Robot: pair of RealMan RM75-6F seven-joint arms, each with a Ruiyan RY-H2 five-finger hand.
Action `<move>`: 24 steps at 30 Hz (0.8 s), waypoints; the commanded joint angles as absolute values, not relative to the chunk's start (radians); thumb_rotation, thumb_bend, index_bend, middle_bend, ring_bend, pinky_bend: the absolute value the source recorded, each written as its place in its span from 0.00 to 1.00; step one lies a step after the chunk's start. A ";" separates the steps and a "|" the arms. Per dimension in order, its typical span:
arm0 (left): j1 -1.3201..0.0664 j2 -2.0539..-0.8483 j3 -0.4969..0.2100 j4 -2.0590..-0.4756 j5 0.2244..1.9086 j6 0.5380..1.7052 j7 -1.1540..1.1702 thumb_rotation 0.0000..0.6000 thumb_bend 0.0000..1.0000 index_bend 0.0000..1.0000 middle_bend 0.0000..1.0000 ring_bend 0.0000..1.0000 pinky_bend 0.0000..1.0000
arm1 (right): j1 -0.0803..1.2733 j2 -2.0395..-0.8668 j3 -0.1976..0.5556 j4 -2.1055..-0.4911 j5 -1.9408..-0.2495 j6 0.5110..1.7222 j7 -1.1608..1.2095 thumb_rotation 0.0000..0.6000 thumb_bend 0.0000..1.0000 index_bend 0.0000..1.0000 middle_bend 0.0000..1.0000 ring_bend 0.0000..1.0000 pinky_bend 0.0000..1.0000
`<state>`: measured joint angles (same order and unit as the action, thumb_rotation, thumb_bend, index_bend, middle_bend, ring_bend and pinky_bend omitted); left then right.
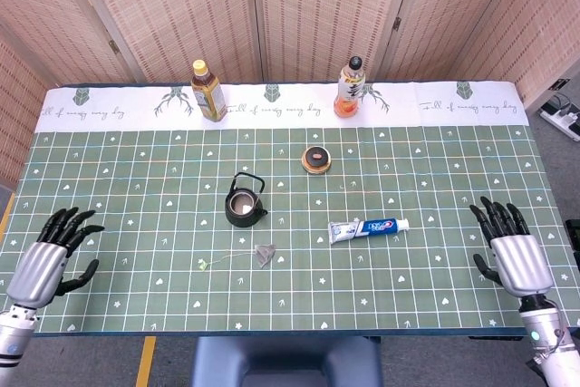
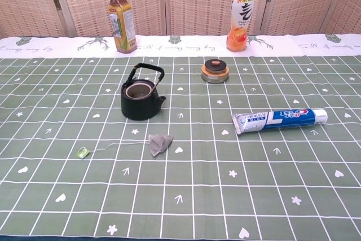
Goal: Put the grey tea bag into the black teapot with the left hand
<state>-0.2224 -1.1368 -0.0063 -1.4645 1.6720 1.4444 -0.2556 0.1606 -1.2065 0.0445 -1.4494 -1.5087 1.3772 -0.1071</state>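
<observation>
Spreading wide and holding nothing, the left hand (image 1: 50,260) sits over the table's near-left edge, well apart from the grey tea bag (image 1: 265,254). Right hand (image 1: 513,251) likewise splayed and empty at the near-right, out of the work area. Tea bag lies flat just in front of the black teapot (image 1: 244,206), string trailing left to a green tag (image 2: 82,152). Teapot lidless, mouth open, presumably to receive the bag.

Bright, even light, soft faint shadows, both views sharp throughout.
</observation>
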 commanded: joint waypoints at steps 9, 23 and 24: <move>-0.356 -1.057 0.029 -1.565 1.761 1.303 -0.282 1.00 0.45 0.34 0.54 0.33 0.44 | 0.170 -1.208 0.057 -1.436 -1.501 1.374 -0.087 1.00 0.36 0.00 0.00 0.00 0.00; -0.465 -1.101 -0.010 -1.755 1.539 1.006 -0.022 1.00 0.39 0.31 1.00 1.00 1.00 | 0.158 -1.162 0.045 -1.468 -1.539 1.412 -0.013 1.00 0.36 0.00 0.00 0.00 0.00; -0.472 -1.111 -0.014 -1.760 1.525 0.994 -0.011 1.00 0.38 0.30 1.00 1.00 1.00 | 0.155 -1.155 0.041 -1.472 -1.550 1.423 -0.001 1.00 0.36 0.00 0.00 0.00 0.00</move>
